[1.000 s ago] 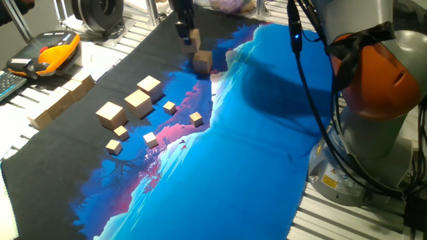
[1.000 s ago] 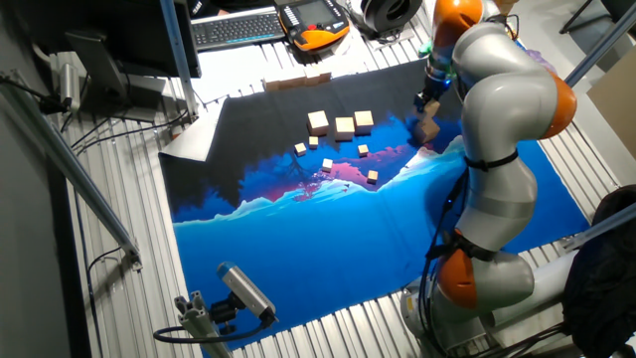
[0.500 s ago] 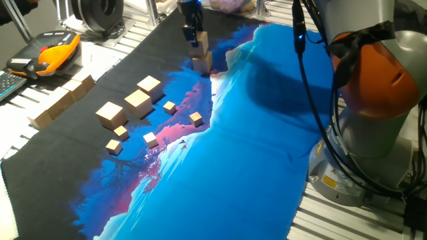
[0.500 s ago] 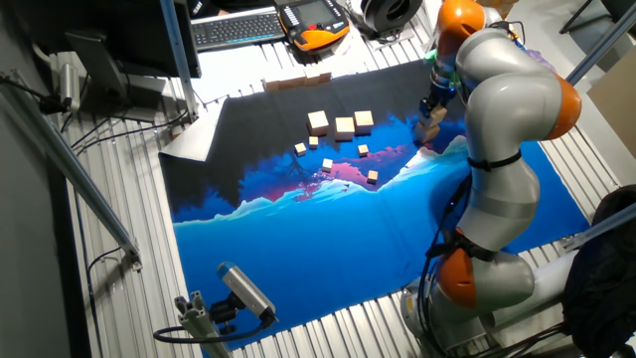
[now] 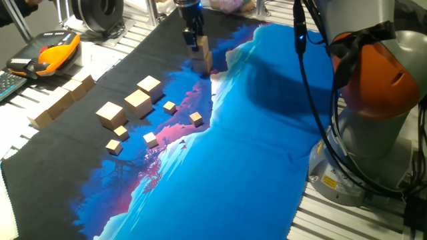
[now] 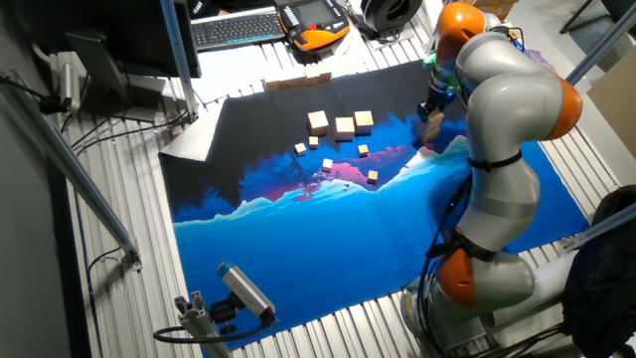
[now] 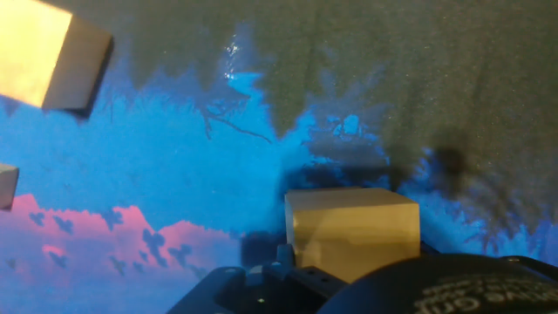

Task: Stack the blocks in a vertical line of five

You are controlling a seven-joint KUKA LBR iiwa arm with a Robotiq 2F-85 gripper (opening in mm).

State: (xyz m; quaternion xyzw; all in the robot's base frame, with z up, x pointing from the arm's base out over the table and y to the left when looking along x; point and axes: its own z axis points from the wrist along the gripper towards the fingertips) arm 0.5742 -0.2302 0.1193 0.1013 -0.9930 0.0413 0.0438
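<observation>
My gripper [image 5: 198,40] is at the far end of the mat, shut on a tan wooden block [image 5: 203,46]. That block rests on or just above a second block [image 5: 203,64], lined up with it. From the other fixed view, the gripper [image 6: 433,109] and this pair [image 6: 430,126] sit beside the arm. In the hand view the held block [image 7: 350,230] fills the lower middle and hides the one beneath. Three more blocks [image 5: 149,85] [image 5: 137,102] [image 5: 110,114] lie in a row at the left; one block [image 7: 44,52] shows at the hand view's top left.
Several tiny cubes [image 5: 169,107] [image 5: 195,119] [image 5: 151,139] are scattered near the block row. A row of wooden blocks lies at the mat's left edge. An orange pendant [image 5: 50,53] and a keyboard [image 6: 238,28] sit beyond the mat. The arm's base [image 5: 373,133] stands at the right.
The gripper carried its block rightward over the lone far block and lowered it until the two line up. Everything else stayed put.
</observation>
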